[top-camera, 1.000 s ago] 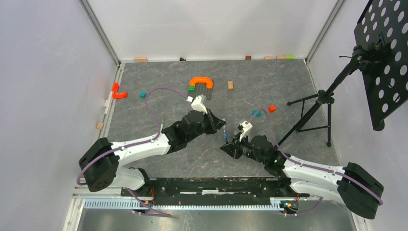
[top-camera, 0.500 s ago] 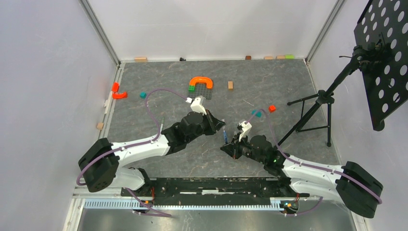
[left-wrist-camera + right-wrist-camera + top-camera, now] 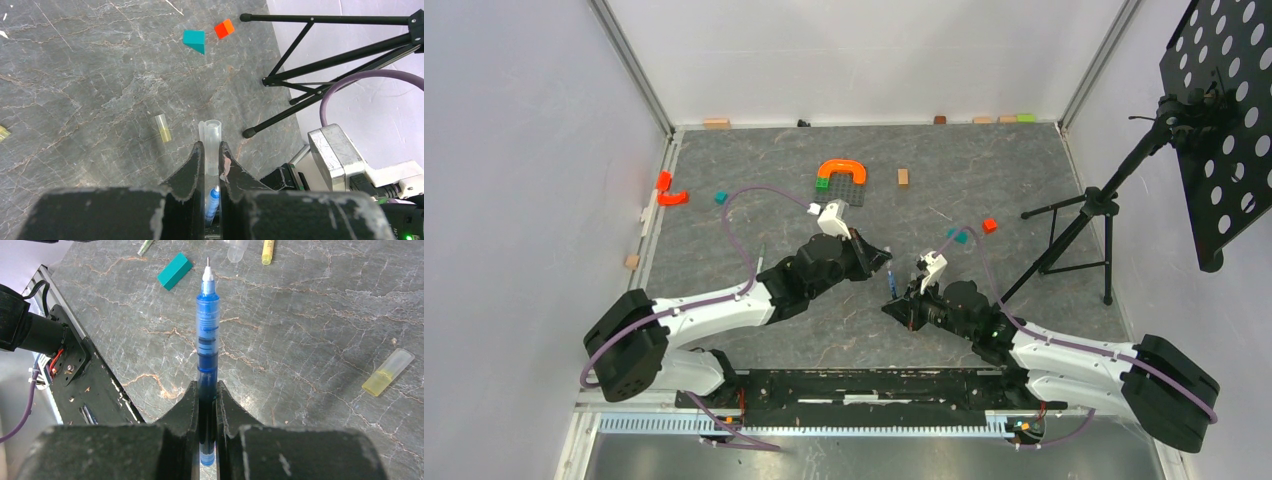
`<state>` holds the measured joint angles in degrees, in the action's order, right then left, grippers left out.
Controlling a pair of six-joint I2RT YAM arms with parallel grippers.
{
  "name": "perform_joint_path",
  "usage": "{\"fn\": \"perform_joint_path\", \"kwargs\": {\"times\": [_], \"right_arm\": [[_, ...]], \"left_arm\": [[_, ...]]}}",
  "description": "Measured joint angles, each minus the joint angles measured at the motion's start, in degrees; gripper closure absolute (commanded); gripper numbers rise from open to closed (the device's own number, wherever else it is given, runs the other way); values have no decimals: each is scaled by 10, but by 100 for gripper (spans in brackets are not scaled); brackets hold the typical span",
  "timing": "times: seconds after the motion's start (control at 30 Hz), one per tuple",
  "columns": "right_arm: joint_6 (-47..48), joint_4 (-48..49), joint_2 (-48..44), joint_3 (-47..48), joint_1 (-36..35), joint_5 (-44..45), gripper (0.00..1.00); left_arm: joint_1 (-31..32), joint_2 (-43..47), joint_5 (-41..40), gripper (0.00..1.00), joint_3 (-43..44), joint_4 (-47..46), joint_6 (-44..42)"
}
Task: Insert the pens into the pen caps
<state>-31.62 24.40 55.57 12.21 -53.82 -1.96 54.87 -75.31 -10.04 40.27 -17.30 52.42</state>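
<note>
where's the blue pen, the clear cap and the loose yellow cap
blue pen [image 3: 207,325]: right wrist view, on the middle of its blue barrel.
clear cap [image 3: 210,137]: left wrist view, on its body just below the open rim.
yellow cap [image 3: 162,129]: left wrist view, on its middle.

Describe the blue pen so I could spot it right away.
Find the black tripod at the right side of the grey table; just left of its legs is the right arm's hand. Pinched in it is the blue pen, bare needle tip out. It alone is blue and held; the yellow pen and green pen lie flat.
</note>
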Motion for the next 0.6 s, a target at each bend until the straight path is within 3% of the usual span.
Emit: {"fn": "perform_joint_path", "kwargs": {"times": [0.6], "right_arm": [[-1, 8, 10, 9, 0, -3, 100]], "left_arm": [[0, 5, 1, 98, -11, -12, 0]]}}
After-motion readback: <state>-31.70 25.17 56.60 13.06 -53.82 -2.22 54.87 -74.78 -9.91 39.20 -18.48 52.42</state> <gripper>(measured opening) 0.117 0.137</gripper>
